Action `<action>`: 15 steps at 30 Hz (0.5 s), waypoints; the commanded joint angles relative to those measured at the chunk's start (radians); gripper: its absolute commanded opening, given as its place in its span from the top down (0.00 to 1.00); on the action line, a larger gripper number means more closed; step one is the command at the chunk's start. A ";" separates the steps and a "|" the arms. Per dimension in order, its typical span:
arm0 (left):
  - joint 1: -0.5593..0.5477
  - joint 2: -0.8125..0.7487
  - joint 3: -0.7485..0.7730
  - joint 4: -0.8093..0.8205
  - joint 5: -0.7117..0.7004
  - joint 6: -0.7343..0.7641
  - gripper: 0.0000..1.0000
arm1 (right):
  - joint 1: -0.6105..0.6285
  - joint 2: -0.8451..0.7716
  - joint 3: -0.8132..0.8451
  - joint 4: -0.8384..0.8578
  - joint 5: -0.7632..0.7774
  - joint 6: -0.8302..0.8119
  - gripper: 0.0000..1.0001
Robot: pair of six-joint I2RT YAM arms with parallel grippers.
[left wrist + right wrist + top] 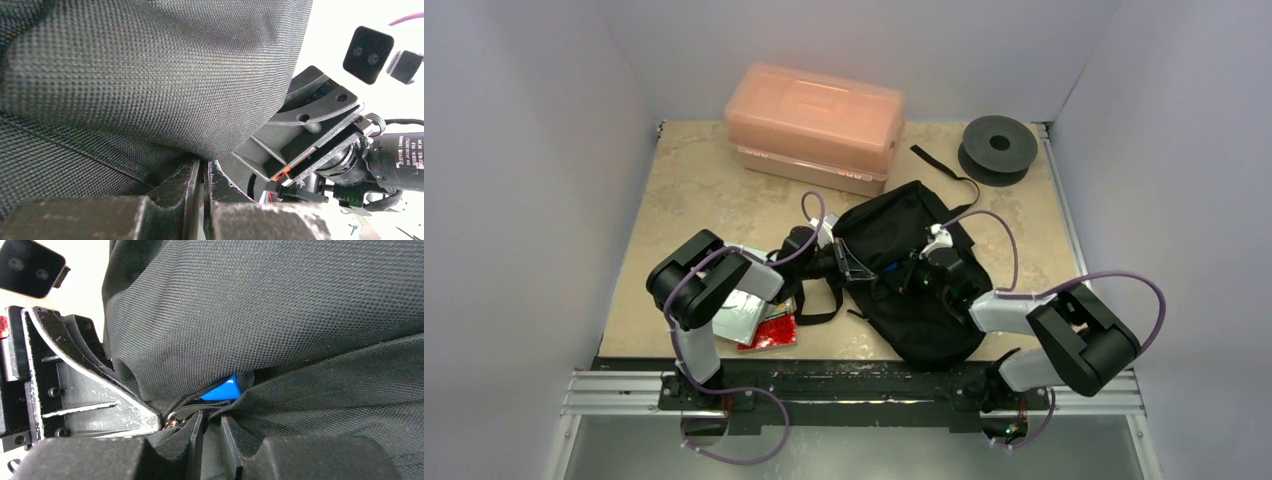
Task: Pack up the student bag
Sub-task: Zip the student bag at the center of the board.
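The student bag [924,300], black woven fabric, lies in the middle of the table with both grippers at its left opening. My left gripper [848,262] is shut on a fold of the bag [150,75] at the opening's edge, its fingertips [204,162] pressed together. My right gripper [916,272] faces it from the other side. Its jaws [210,416] stand slightly apart with a fold of the bag [280,305] lying between them. A blue thing [223,389] shows inside the gap of the zip, beside a brass zip pull [172,419].
A translucent orange-pink box [814,125] stands at the back. At the back right lies a black spool [997,147], and a bag strap [944,165] trails toward it. A red packet [771,332] and a silvery packet [742,305] lie under the left arm.
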 commanded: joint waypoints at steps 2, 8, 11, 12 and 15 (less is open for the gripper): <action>0.004 -0.041 -0.007 0.128 0.039 0.002 1.00 | -0.002 -0.064 0.024 -0.258 0.094 -0.040 0.71; 0.003 -0.011 -0.010 0.145 0.045 -0.003 1.00 | -0.003 -0.326 0.061 -0.470 0.067 0.015 0.49; 0.003 -0.010 -0.010 0.143 0.041 0.000 1.00 | -0.031 -0.389 0.081 -0.469 0.016 -0.006 0.44; 0.003 -0.010 -0.010 0.142 0.041 0.001 1.00 | -0.049 -0.388 0.085 -0.449 -0.019 -0.017 0.44; 0.003 -0.016 -0.006 0.127 0.041 0.009 1.00 | -0.140 -0.328 0.093 -0.357 -0.169 -0.059 0.44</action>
